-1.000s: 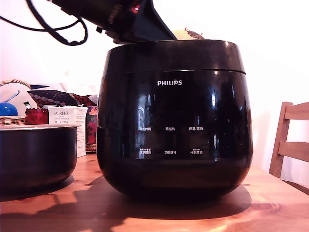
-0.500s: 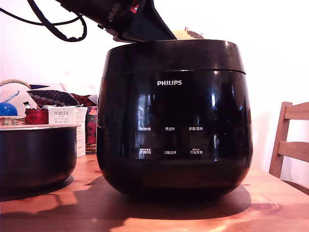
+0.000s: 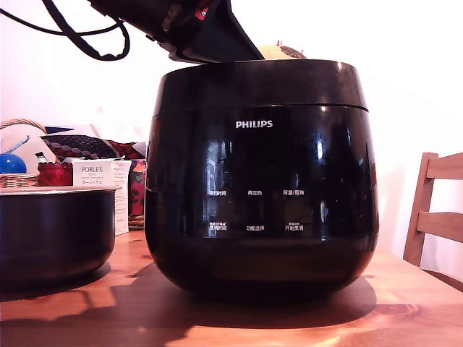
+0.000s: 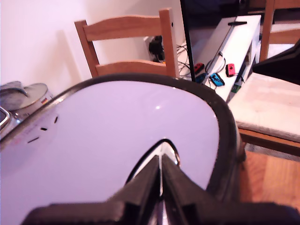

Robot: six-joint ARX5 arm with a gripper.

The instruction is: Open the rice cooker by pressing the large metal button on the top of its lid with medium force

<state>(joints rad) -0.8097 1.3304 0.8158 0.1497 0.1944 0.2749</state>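
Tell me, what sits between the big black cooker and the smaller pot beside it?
In the exterior view, behind the gap between rice cooker and pot stands a white PORLEX box; the wooden table there is bare.

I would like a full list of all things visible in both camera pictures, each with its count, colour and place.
rice cooker: one, glossy black, centre of the wooden table.
lid: one, black, shut on top of the cooker.
metal button: one, silver, on the lid top, just ahead of the end effector tips.
pot: one, matte black with pale rim, exterior view's left.
white box: one, behind the pot.
basket: one, wicker, holding a blue thing, far left.
chair: one, wooden, exterior view's right.
table: one, wooden, under everything.
end effector: one, black, fingers together, over the button.
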